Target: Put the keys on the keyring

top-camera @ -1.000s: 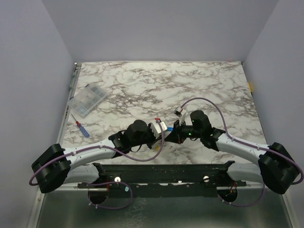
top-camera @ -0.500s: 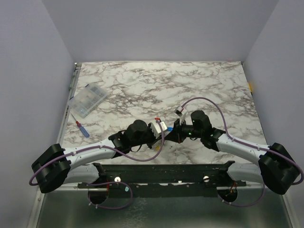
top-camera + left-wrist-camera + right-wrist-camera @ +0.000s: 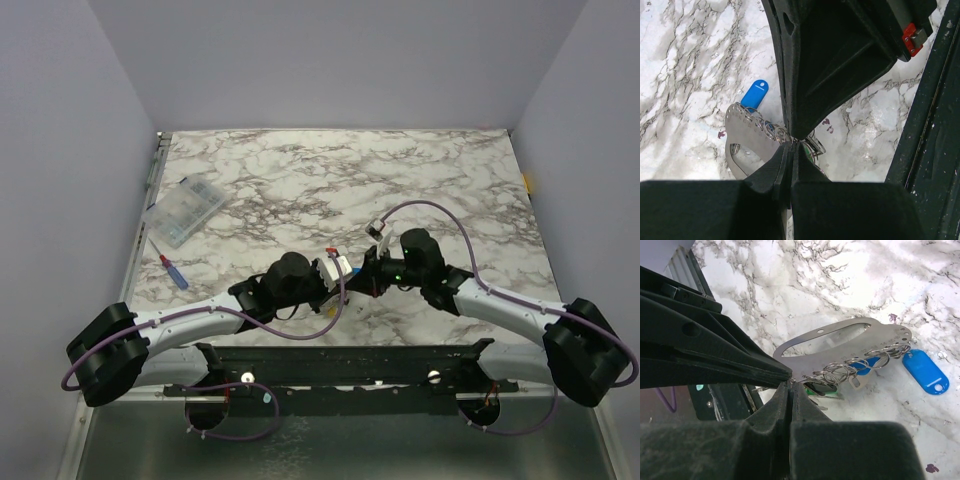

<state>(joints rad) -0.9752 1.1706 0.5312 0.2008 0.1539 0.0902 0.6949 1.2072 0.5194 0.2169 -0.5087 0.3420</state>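
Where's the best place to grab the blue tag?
I'd pinch the blue tag across its narrow sides at the free end with the hole: it hangs in the air with the keyring, and its other end sits against the wire rings.

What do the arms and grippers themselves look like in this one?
The left arm and right arm have pale grey links, bulky black joints and looping purple cables. The left gripper and right gripper have matte black fingers tapering to thin tips.
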